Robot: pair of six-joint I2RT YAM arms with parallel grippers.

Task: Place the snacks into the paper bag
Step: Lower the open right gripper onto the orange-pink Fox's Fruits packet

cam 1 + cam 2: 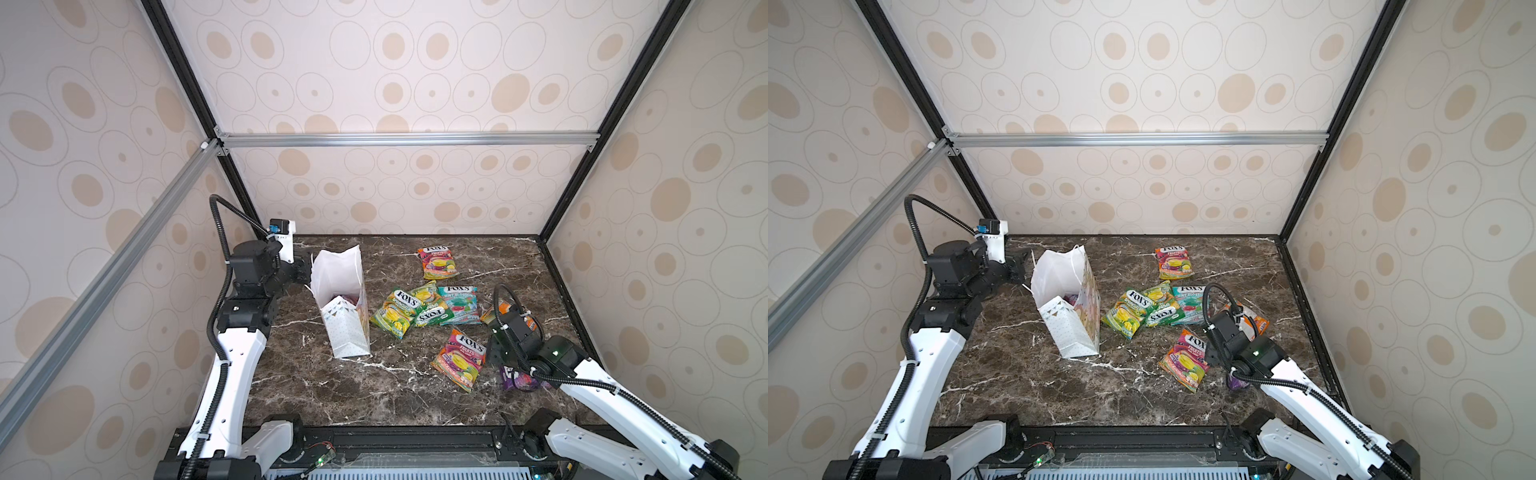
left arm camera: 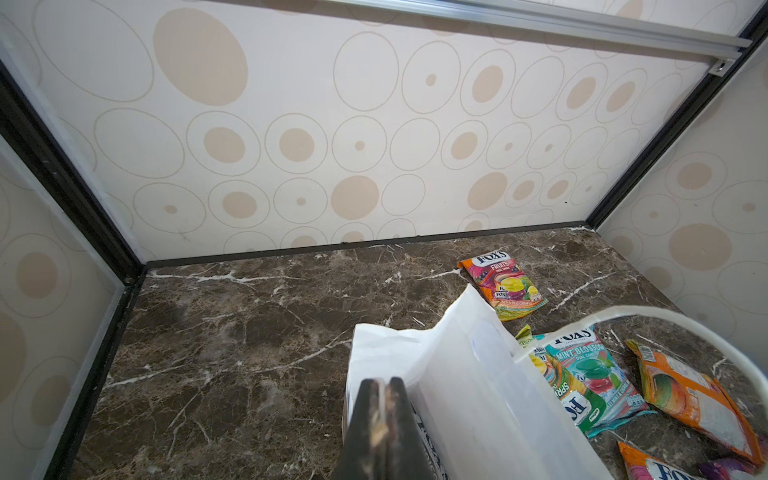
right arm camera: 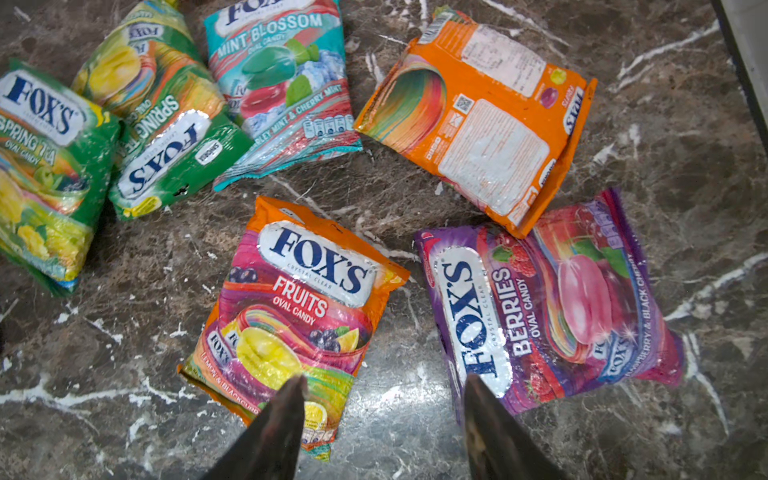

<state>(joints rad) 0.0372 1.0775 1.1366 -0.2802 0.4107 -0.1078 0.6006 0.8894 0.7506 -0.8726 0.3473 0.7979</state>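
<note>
white-shelled arms, black joints
ribbed black cables are tied along the left arm [image 1: 239,357] and right arm [image 1: 594,372]; the right gripper [image 3: 386,379] is fitted with dark tapered fingers [image 3: 274,432].

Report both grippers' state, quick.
Left gripper: shut at the rim of the tall white paper bag; whether it pinches the bag cannot be told.
Right gripper: open, empty, over the glossy orange-pink Fruits pouch and purple Berries pouch.
</note>
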